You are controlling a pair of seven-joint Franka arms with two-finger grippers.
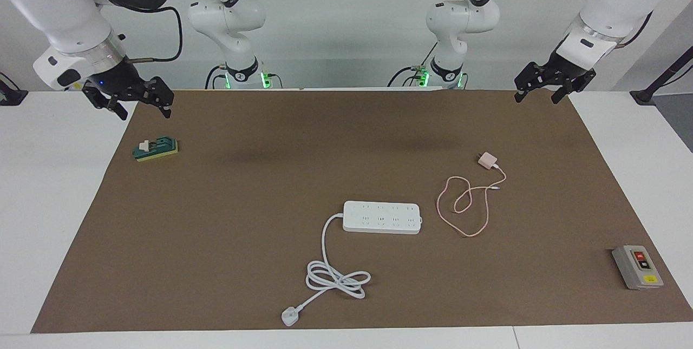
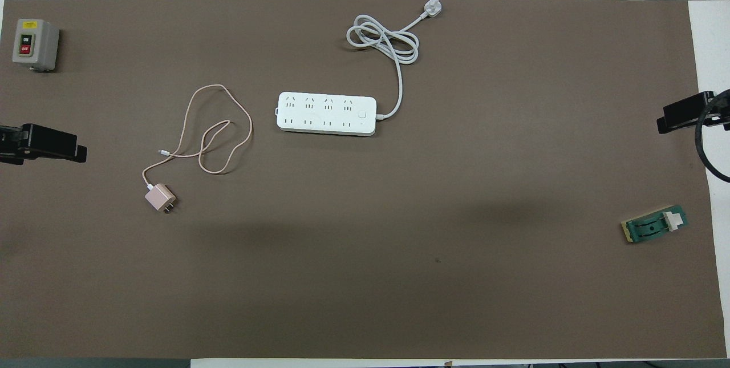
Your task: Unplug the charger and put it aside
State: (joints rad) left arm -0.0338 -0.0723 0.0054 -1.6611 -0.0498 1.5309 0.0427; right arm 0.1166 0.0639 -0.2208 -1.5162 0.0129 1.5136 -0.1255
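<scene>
The charger [image 1: 487, 160] [image 2: 159, 197], a small pale-pink cube, lies unplugged on the brown mat. It is toward the left arm's end and nearer to the robots than the white power strip [image 1: 382, 217] [image 2: 327, 113]. Its thin pink cable [image 1: 465, 203] [image 2: 219, 128] curls in loops between the two. All the strip's sockets are empty. My left gripper [image 1: 536, 97] [image 2: 74, 154] hangs open over the mat's edge at the left arm's end, well apart from the charger. My right gripper [image 1: 143, 112] [image 2: 664, 122] hangs open over the mat's edge at the right arm's end, holding nothing.
A grey on/off switch box [image 1: 637, 267] [image 2: 34, 44] stands at the left arm's end, farther from the robots. A green block [image 1: 156, 149] [image 2: 656, 225] lies under the right gripper's side. The strip's thick white cord ends in a white plug [image 1: 291, 316] [image 2: 432, 8].
</scene>
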